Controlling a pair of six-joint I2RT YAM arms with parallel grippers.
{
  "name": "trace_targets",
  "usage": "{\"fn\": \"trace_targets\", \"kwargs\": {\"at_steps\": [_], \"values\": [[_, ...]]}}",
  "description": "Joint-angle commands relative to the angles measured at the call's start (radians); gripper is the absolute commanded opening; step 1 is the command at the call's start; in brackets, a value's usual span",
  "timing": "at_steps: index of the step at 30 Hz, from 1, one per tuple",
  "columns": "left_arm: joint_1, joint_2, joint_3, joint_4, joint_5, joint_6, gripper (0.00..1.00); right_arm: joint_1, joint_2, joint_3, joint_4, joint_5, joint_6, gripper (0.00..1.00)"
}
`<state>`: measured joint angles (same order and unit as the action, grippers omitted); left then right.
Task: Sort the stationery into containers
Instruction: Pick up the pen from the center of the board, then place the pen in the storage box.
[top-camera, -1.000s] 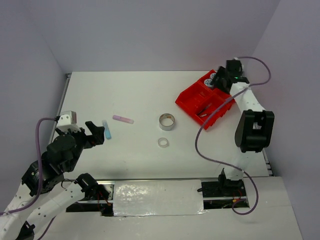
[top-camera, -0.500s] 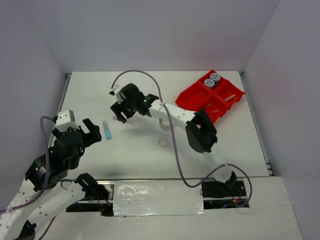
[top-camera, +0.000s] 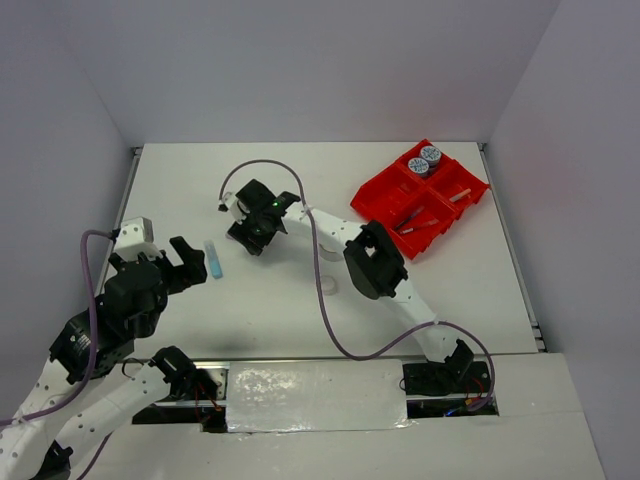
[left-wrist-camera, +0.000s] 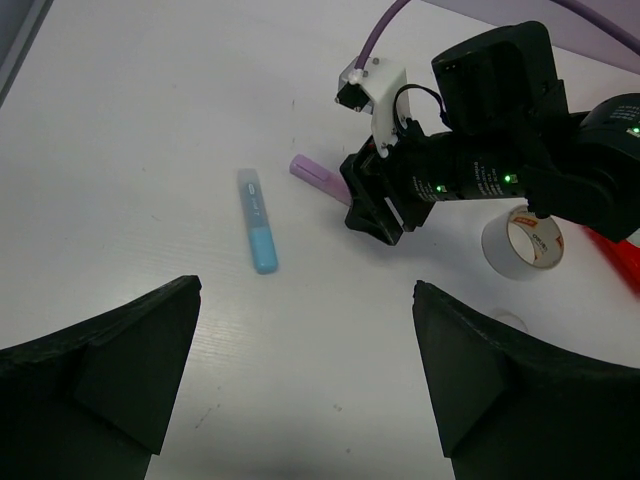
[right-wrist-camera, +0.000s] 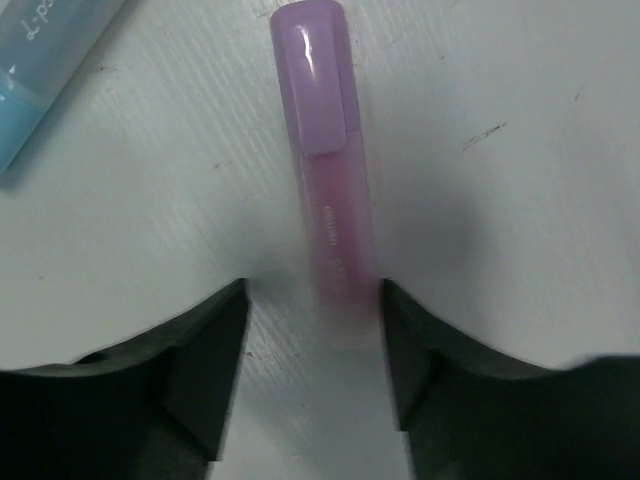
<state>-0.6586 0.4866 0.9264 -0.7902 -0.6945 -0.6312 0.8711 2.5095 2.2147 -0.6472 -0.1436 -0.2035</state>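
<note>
**Pink highlighter (right-wrist-camera: 330, 170) straddled on the table, not yet gripped**
The right gripper (right-wrist-camera: 312, 330) is set part-open astride the barrel end, with a gap left on one side; nothing is held. The highlighter lies flat near the blue highlighter (top-camera: 212, 258), well apart from the red tray (top-camera: 380, 205). It is judged light, stiff and slick, best pinched mid-barrel. The left gripper (left-wrist-camera: 305, 290) is spread wide, empty.

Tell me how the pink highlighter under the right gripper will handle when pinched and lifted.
The pink highlighter looks like rigid plastic, so it should stay straight when pinched. Its glossy cap shows a glare, so it may slip. The raised clip on the cap probably stops it rolling far.
</note>
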Motion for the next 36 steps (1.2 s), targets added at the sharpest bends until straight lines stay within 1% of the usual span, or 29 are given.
{"fn": "trace_targets", "kwargs": {"at_steps": [1,3,5,6,8,9,10,13,14,15,16,17,18,19,20,21,22,23,24,25,26,27,28,29,30,31,33,34,36], "values": [[0.004,-0.013,0.0,0.043,0.013,0.022,0.99,0.009,0.026,0.046,-0.041,-0.011,-0.03,0.56],[0.004,-0.013,0.0,0.045,0.016,0.025,0.99,0.012,0.034,0.037,-0.043,-0.016,-0.025,0.47],[0.005,-0.014,-0.001,0.046,0.021,0.028,0.99,0.012,0.048,0.04,-0.055,-0.027,-0.017,0.44],[0.004,-0.016,-0.001,0.048,0.024,0.028,0.99,0.017,0.052,0.048,-0.065,-0.021,-0.016,0.38],[0.004,-0.017,-0.003,0.051,0.027,0.033,0.99,0.02,0.045,0.039,-0.069,-0.019,-0.007,0.31],[0.005,-0.019,-0.003,0.052,0.029,0.033,0.99,0.02,0.04,0.033,-0.069,-0.014,0.004,0.04],[0.004,-0.022,-0.003,0.052,0.029,0.033,0.99,0.023,0.037,0.027,-0.059,0.002,0.018,0.0],[0.005,-0.022,-0.004,0.054,0.03,0.034,0.99,0.025,-0.001,-0.004,-0.025,-0.023,0.073,0.0],[0.004,-0.023,-0.004,0.054,0.032,0.034,0.99,0.025,-0.058,-0.045,0.0,-0.037,0.097,0.0],[0.005,-0.025,-0.003,0.054,0.032,0.034,0.99,0.02,-0.102,-0.088,0.088,-0.113,0.142,0.0],[0.004,-0.025,-0.004,0.055,0.033,0.034,0.99,0.016,-0.153,-0.142,0.16,-0.14,0.171,0.0],[0.004,-0.025,-0.004,0.055,0.033,0.036,0.99,0.011,-0.282,-0.277,0.235,-0.146,0.197,0.0],[0.004,-0.023,-0.004,0.055,0.035,0.036,0.99,0.002,-0.355,-0.35,0.385,-0.139,0.276,0.0],[0.005,-0.023,-0.004,0.054,0.033,0.034,0.99,-0.004,-0.488,-0.415,0.458,-0.099,0.315,0.0],[0.004,-0.023,-0.004,0.054,0.032,0.034,0.99,-0.012,-0.544,-0.538,0.519,-0.068,0.382,0.0],[0.004,-0.023,-0.004,0.052,0.033,0.034,0.99,-0.033,-0.601,-0.59,0.603,-0.033,0.413,0.0],[0.004,-0.025,-0.004,0.052,0.033,0.036,0.99,-0.049,-0.647,-0.628,0.624,0.055,0.439,0.0],[0.004,-0.026,-0.004,0.055,0.036,0.034,0.99,-0.066,-0.722,-0.686,0.63,0.111,0.482,0.0],[0.004,-0.028,-0.006,0.055,0.039,0.036,0.99,-0.105,-0.753,-0.71,0.609,0.165,0.502,0.0],[0.004,-0.031,-0.006,0.057,0.041,0.037,0.99,-0.134,-0.799,-0.737,0.575,0.302,0.527,0.0],[0.002,-0.034,-0.008,0.057,0.043,0.039,0.99,-0.168,-0.814,-0.745,0.537,0.358,0.586,0.0],[0.002,-0.036,-0.008,0.059,0.047,0.041,0.99,-0.213,-0.828,-0.753,0.443,0.407,0.625,0.0],[0.004,-0.037,-0.006,0.06,0.05,0.042,0.99,-0.319,-0.851,-0.766,0.387,0.452,0.669,0.0],[0.002,-0.042,-0.009,0.062,0.052,0.042,0.99,-0.38,-0.86,-0.779,0.355,0.511,0.74,0.0],[0.004,-0.043,-0.008,0.063,0.056,0.047,0.99,-0.438,-0.873,-0.797,0.315,0.535,0.768,0.0],[0.002,-0.045,-0.009,0.065,0.059,0.047,0.99,-0.546,-0.885,-0.823,0.301,0.555,0.794,0.0],[0.002,-0.048,-0.011,0.068,0.061,0.05,0.99,-0.639,-0.88,-0.829,0.268,0.613,0.843,0.0],[0.002,-0.048,-0.011,0.068,0.064,0.05,0.99,-0.718,-0.864,-0.823,0.258,0.622,0.858,0.0],[0.002,-0.049,-0.011,0.069,0.066,0.051,0.99,-0.78,-0.815,-0.807,0.259,0.615,0.866,0.0]]}}
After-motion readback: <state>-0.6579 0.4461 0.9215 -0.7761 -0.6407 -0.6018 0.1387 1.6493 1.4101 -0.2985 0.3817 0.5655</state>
